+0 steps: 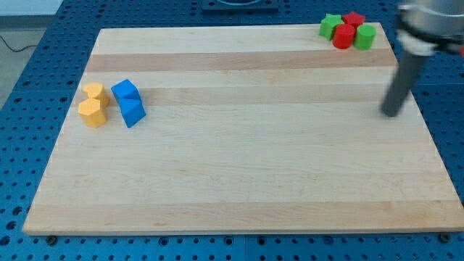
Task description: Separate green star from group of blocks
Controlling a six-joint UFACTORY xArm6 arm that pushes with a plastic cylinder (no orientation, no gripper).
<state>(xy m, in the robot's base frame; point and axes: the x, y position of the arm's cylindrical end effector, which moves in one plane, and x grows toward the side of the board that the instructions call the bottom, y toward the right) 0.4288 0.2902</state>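
Resting on the worktop (239, 174) near the view's right edge, my tip (391, 113); rig has no jaws, so no jaw state to tell. Tip sits below, well apart from top-right cluster: green star (330, 26), red star (353, 19), red cylinder (344, 35), green cylinder (365, 36), all touching. Far left: two yellow blocks (93, 105), two blue blocks (128, 102)

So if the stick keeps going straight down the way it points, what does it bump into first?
My tip points down at the bare wooden board, so it would probably only meet the wood. The green star and its group sit away toward the view's top, not under it.
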